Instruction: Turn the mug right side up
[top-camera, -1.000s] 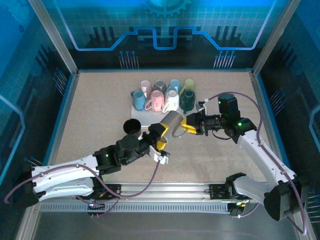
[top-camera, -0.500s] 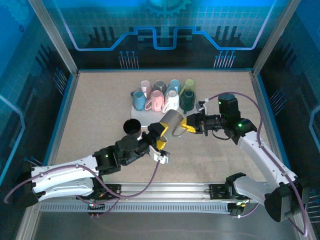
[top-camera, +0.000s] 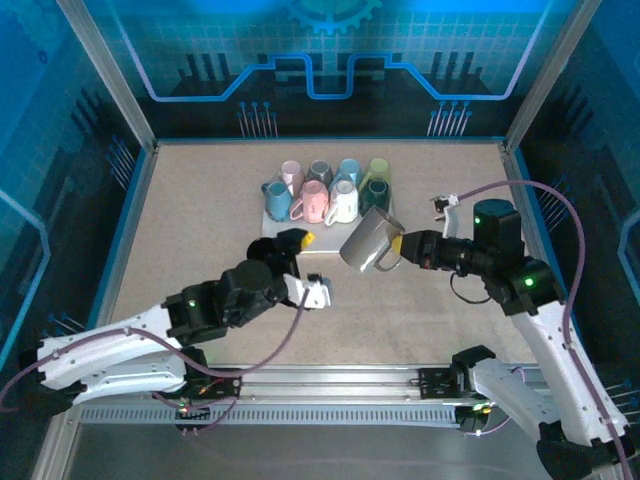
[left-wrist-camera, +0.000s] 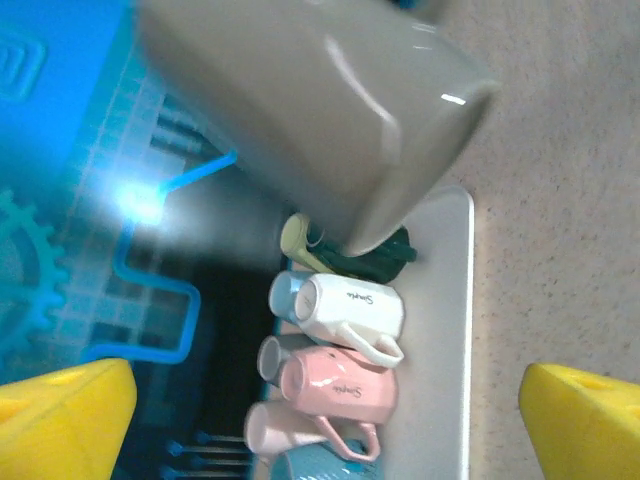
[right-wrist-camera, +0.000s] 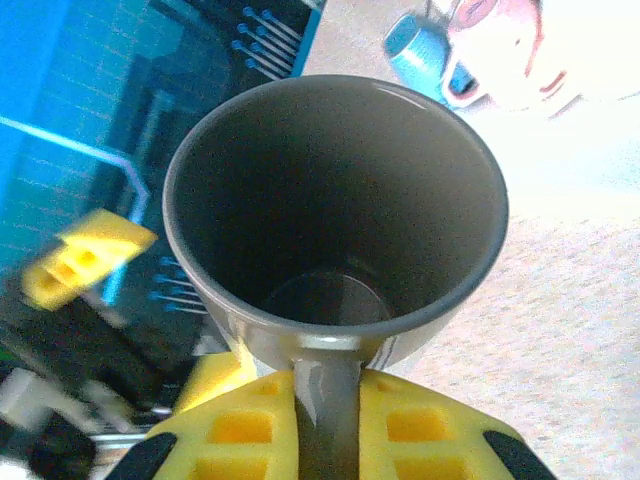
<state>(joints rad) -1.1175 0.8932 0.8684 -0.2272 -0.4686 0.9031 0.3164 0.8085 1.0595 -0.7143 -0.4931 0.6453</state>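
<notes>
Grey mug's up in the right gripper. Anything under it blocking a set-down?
Nothing visible. The grey mug hangs in the right gripper above the table. Watch the tray of mugs, whose near edge lies close by.

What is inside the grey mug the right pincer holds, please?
The grey mug looks empty: bare dark walls and bottom. Its rim hides the wall nearest the right pincer.

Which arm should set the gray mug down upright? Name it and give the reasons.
Right. The right pincer is shut on the gray mug at its handle and holds it tilted. The left pincer is open, apart from the mug, and holds nothing.
</notes>
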